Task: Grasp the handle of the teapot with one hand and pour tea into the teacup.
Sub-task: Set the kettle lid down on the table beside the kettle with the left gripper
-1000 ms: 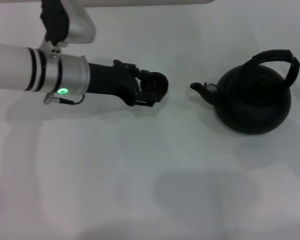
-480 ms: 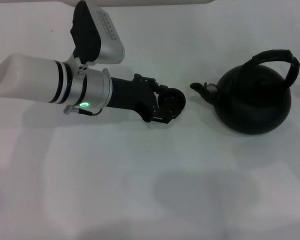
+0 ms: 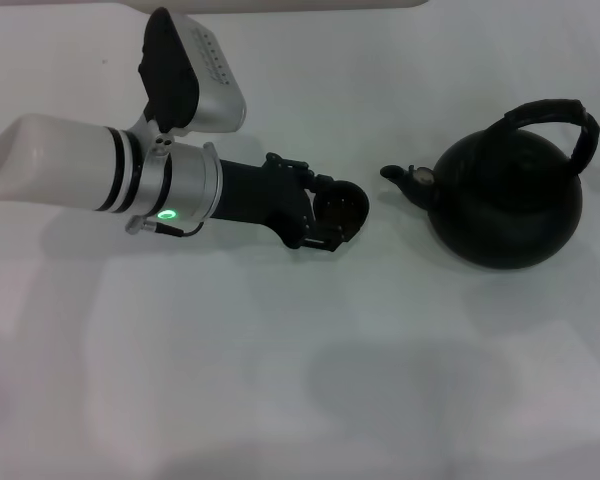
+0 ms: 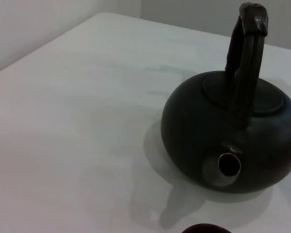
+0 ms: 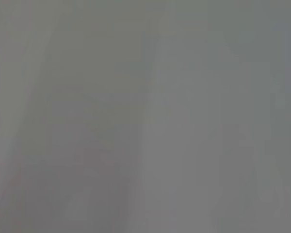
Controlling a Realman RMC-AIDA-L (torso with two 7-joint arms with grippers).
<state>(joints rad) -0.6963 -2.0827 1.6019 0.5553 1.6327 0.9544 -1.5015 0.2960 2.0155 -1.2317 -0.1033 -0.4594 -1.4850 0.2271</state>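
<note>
The round matte-black teapot (image 3: 510, 200) stands on the white table at the right, its spout (image 3: 400, 177) pointing left. Its thick black arched handle (image 3: 552, 112) rises over the top. My left gripper (image 3: 330, 214) reaches in from the left and is shut on the small black teacup (image 3: 344, 202), which sits just left of the spout with a small gap between them. In the left wrist view the teapot (image 4: 233, 131) faces the camera, handle (image 4: 246, 48) upright, and the teacup's rim (image 4: 206, 228) shows at the frame edge. The right gripper is out of view.
The white table (image 3: 280, 380) spreads out bare in front of both objects. A pale wall edge (image 4: 48, 29) shows behind the table in the left wrist view. The right wrist view shows only plain grey.
My left arm has carried the teacup rightward, closer to the teapot's spout. Over the last half second it has barely moved. The teapot has stayed put.
</note>
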